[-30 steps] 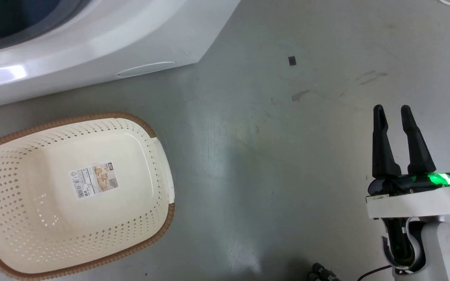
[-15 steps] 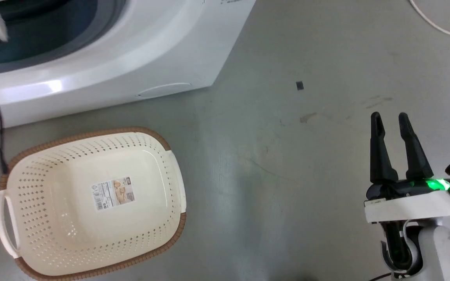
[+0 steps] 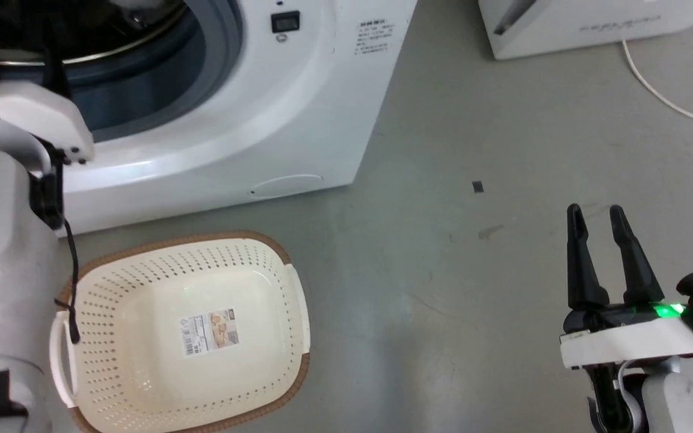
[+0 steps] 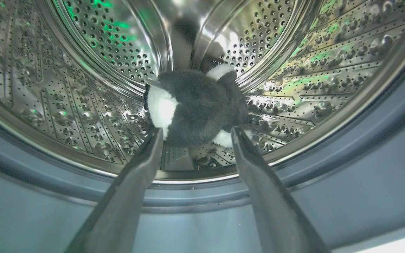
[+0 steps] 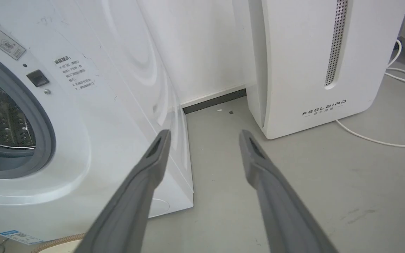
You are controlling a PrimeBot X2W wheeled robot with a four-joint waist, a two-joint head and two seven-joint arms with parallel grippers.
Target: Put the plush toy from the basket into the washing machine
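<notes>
1. Inside the drum [image 4: 83,105], at centre of the left wrist view, the toy [image 4: 195,105] lies on the perforated steel floor, well past the grey door seal.
2. The left claw [image 4: 197,130] is spread wide and holds nothing. Its tips flank the toy's near edge at 6 o'clock of it. I cannot tell whether they touch the fur.
3. Head view: the basket [image 3: 250,264] sits at 7 o'clock with only its label [image 3: 209,331] in it. The washer [image 3: 298,90] is at 11 o'clock. The right claw [image 3: 594,210] is at 4 o'clock, fully open and holding nothing, well apart from both.
4. Handling, my judgement: the toy looks light, soft and squashy. The fur should grip well on the pads, and there is nothing fragile about it. On polished steel it would likely slide if nudged.
5. If I had to re-grip, I would pinch across the black body mid-bulk. The white patches at 9 and 12 o'clock look thinner and would let the toy dangle.
6. Placement looks done. The withdrawal path needs to clear the seal at 6 o'clock.
</notes>
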